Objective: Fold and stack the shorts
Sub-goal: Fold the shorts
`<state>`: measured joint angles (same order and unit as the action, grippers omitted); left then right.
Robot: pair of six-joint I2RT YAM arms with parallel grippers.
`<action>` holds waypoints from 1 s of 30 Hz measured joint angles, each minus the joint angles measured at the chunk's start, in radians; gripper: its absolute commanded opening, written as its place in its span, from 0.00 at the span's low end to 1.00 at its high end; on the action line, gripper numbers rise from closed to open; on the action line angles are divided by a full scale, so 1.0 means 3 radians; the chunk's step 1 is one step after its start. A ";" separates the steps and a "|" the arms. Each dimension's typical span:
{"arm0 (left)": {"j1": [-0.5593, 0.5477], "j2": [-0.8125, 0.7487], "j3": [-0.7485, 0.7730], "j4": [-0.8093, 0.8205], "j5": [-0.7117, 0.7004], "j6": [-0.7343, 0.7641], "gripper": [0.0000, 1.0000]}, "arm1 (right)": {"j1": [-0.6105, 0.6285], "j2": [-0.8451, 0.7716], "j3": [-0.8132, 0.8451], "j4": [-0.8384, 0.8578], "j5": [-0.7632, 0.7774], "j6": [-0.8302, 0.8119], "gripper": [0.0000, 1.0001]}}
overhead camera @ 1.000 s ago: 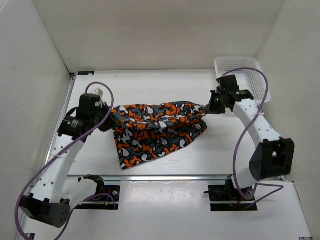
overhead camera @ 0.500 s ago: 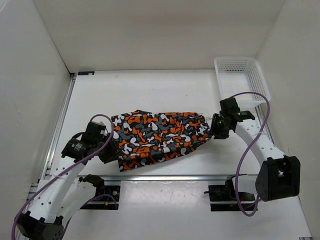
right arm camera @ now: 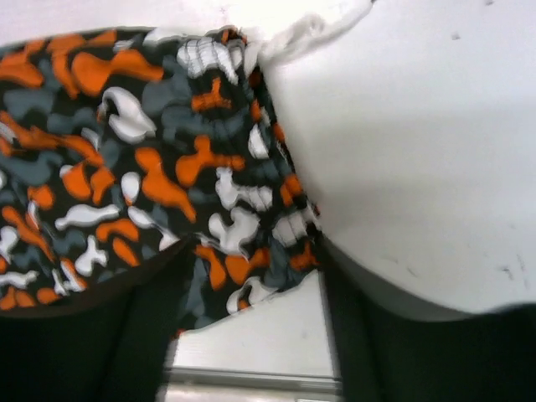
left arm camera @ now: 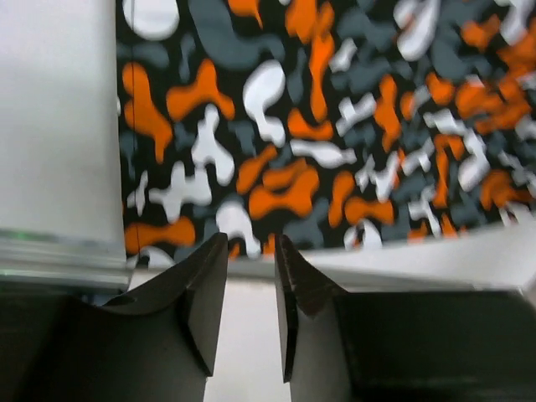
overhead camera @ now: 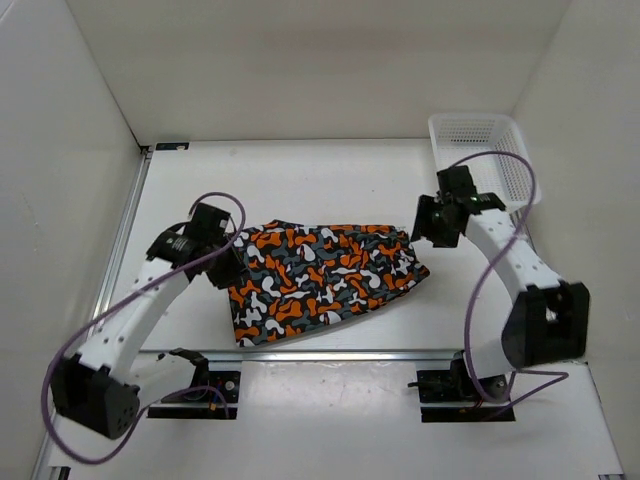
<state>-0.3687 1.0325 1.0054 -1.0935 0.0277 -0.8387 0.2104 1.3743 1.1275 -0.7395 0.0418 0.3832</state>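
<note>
The shorts (overhead camera: 320,275), printed in orange, white, black and grey blotches, lie folded flat on the white table (overhead camera: 300,180), slightly skewed. My left gripper (overhead camera: 230,268) hovers at their left edge. In the left wrist view its fingers (left arm camera: 201,285) stand a narrow gap apart with only bare table between them, and the shorts (left arm camera: 335,126) lie just beyond the tips. My right gripper (overhead camera: 426,222) is above the right end of the shorts. Its jaws stand wide in the right wrist view, over the waistband of the shorts (right arm camera: 151,167) and a white drawstring (right arm camera: 310,29), holding nothing.
A white mesh basket (overhead camera: 480,140) stands at the back right corner, just behind the right arm. White walls close in the table on three sides. A metal rail (overhead camera: 300,352) runs along the near edge.
Both grippers have let go of the shorts, which were stretched between them and now lie on the table. Both arms have come down a little toward the table.
</note>
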 measured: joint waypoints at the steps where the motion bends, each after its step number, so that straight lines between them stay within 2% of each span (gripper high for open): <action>1: 0.0000 0.0170 0.0015 0.0090 -0.0064 0.0014 0.41 | 0.0000 0.0178 0.0088 0.0038 -0.0008 -0.0025 0.93; 2: 0.0010 0.0366 0.0027 0.0161 -0.0130 0.0027 0.42 | 0.0000 0.0352 0.0159 0.0081 -0.0024 -0.0074 0.98; 5: 0.0076 0.0946 0.0056 0.0318 -0.0249 0.0060 0.42 | 0.0000 0.0781 0.0209 0.0202 -0.0086 -0.0187 1.00; 8: 0.0183 0.1319 0.0053 0.0430 -0.0324 0.0060 0.32 | 0.0000 0.1062 0.0175 0.0273 -0.0203 -0.0245 0.99; 12: 0.0460 0.1358 -0.0193 0.0688 -0.0286 0.0064 0.35 | 0.0000 0.1180 0.0045 0.0393 -0.0343 -0.0271 0.97; 16: 0.0647 0.1481 -0.0422 0.0876 -0.0178 0.0079 0.38 | 0.0000 0.1300 -0.0043 0.0547 -0.0408 -0.0280 0.89; 23: 0.0652 0.1986 -0.0319 0.1027 -0.0031 0.0104 0.35 | 0.0000 0.1380 -0.0027 0.0655 -0.0441 -0.0272 0.57; 24: 0.0655 0.2024 -0.0282 0.1029 -0.0022 0.0113 0.33 | 0.0000 0.1391 -0.0015 0.0650 -0.0443 -0.0275 0.48; 26: 0.0655 0.2102 -0.0198 0.1025 -0.0003 0.0134 0.32 | -0.0006 0.1455 0.0032 0.0646 -0.0467 -0.0270 0.35; 27: 0.0655 0.2135 -0.0159 0.1026 0.0008 0.0142 0.32 | -0.0010 0.1481 0.0057 0.0643 -0.0492 -0.0272 0.21; 30: 0.0654 0.2196 -0.0080 0.1054 0.0023 0.0168 0.30 | -0.0011 0.1535 0.0083 0.0665 -0.0558 -0.0258 0.00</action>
<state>-0.1726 1.6913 0.9813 -0.7773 0.0345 -0.7883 0.2070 1.8347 1.1522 -0.5400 -0.1257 0.3058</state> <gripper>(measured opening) 0.318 0.123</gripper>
